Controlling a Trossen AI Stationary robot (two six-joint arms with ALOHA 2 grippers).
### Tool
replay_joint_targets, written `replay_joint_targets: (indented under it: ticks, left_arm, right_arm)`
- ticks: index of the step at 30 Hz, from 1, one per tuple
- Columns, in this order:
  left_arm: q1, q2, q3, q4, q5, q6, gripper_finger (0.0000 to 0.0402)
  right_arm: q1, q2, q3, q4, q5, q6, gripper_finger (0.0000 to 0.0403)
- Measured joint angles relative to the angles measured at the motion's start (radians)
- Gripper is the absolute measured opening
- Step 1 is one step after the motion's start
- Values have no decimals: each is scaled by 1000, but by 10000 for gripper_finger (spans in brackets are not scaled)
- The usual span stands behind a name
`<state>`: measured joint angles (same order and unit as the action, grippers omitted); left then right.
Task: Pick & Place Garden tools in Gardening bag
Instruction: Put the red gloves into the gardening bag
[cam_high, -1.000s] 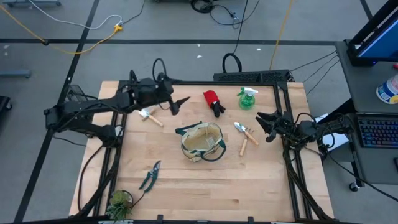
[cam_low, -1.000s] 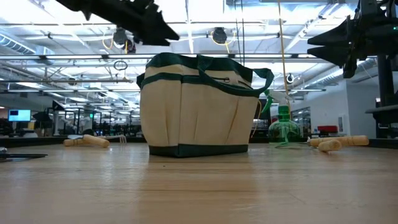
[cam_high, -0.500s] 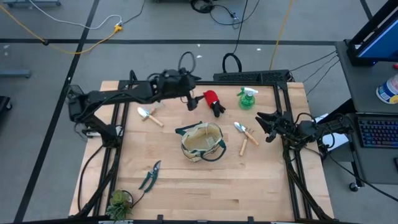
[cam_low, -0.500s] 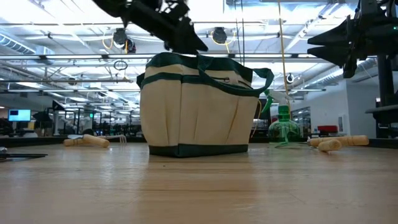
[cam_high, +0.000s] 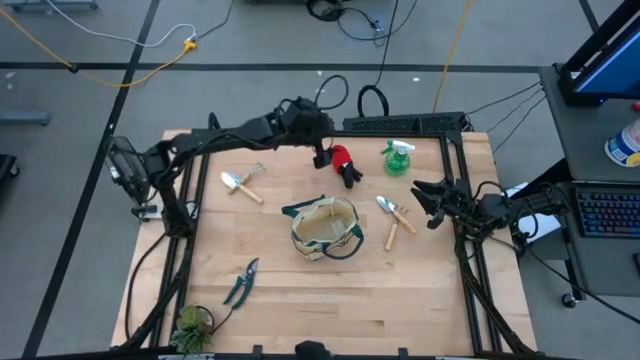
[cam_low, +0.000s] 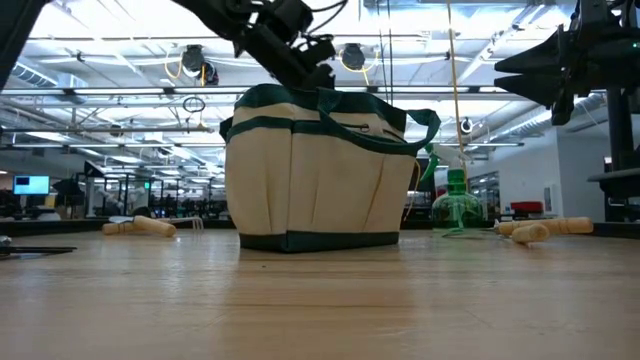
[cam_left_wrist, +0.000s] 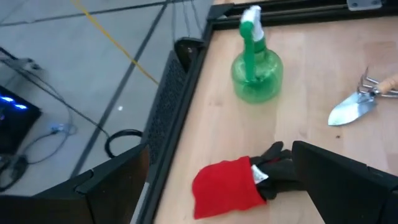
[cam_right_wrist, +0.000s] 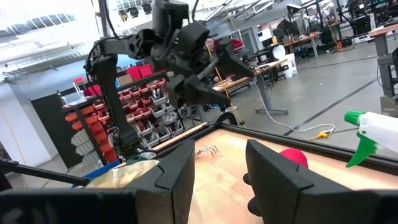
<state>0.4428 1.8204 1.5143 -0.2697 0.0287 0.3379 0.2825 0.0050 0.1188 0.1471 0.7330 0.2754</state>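
The beige gardening bag (cam_high: 325, 228) with green trim stands upright mid-table, its mouth open. A red-and-black glove (cam_high: 342, 164) lies flat at the far side, with a green spray bottle (cam_high: 397, 158) standing to its right. My left gripper (cam_high: 322, 155) is open above the glove's left end; in the left wrist view (cam_left_wrist: 217, 155) its fingers stand wide apart, with the glove (cam_left_wrist: 227, 186) well below them. My right gripper (cam_high: 425, 200) is open and empty at the table's right edge, beside a trowel and a fork (cam_high: 395, 215).
A wooden-handled trowel and a small rake (cam_high: 241, 184) lie at the far left. Pruning shears (cam_high: 240, 283) lie at the near left, and a small leafy plant (cam_high: 192, 325) stands at the near-left corner. A black frame (cam_high: 400, 124) runs along the far edge.
My left gripper has swung from above the far-left tools toward the table's right, along the far side, and now stands over the red glove. Nothing on the table has moved.
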Motion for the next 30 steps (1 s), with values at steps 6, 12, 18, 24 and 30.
replay_joint_targets:
  ticks: [6, 12, 18, 24, 30]
  left_arm:
    - [4, 66, 17, -13, 33, 55, 397]
    - [15, 116, 17, -16, 38, 71, 397]
    - [21, 166, 17, -13, 61, 68, 397]
    - [20, 215, 17, 1, 82, 69, 397]
    - [21, 240, 17, 20, 73, 124, 397]
  right_arm:
    - [0, 0, 0, -1, 0, 0, 134]
    - [0, 0, 0, -1, 0, 1, 134]
    - [0, 0, 0, -2, 0, 5, 134]
    - [0, 0, 0, -2, 0, 12, 134]
    - [0, 0, 0, -2, 0, 12, 134]
